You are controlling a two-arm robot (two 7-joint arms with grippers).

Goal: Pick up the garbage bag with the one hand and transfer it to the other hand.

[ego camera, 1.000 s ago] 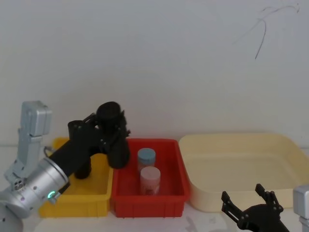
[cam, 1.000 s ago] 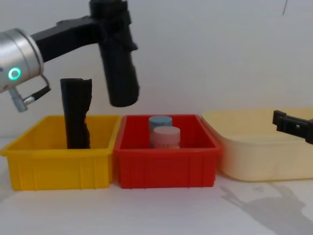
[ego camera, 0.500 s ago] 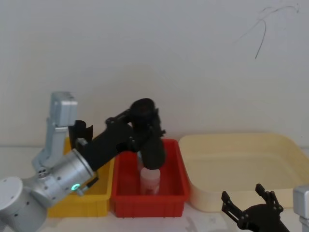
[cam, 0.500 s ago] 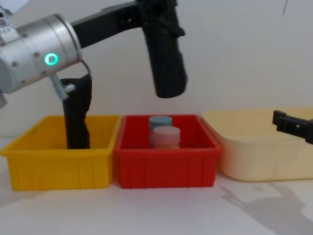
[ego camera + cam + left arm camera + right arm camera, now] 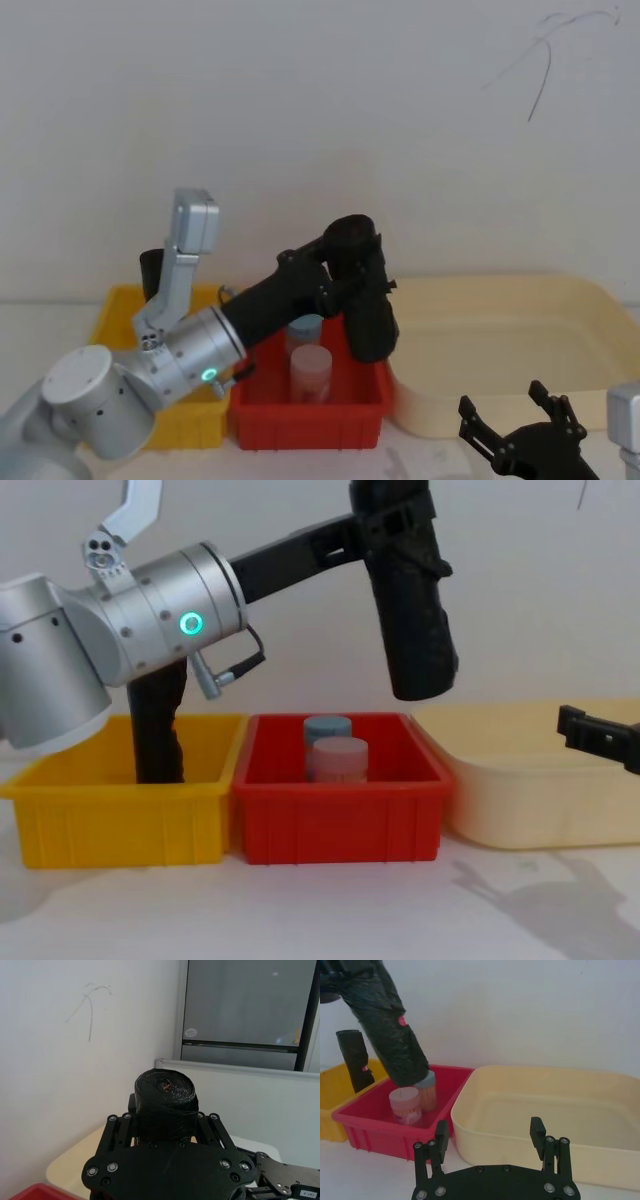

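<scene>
The left gripper (image 5: 395,520) had its fingers clamped round the upper end of the garbage bag (image 5: 418,630), which hung tilted below them, in the air above the right end of the red bin (image 5: 340,825). The right gripper (image 5: 489,1127) sat low over the tabletop (image 5: 330,910), fingers spread wide and empty, the cream tub (image 5: 600,1125) just beyond them and the bag higher, off to their left
</scene>
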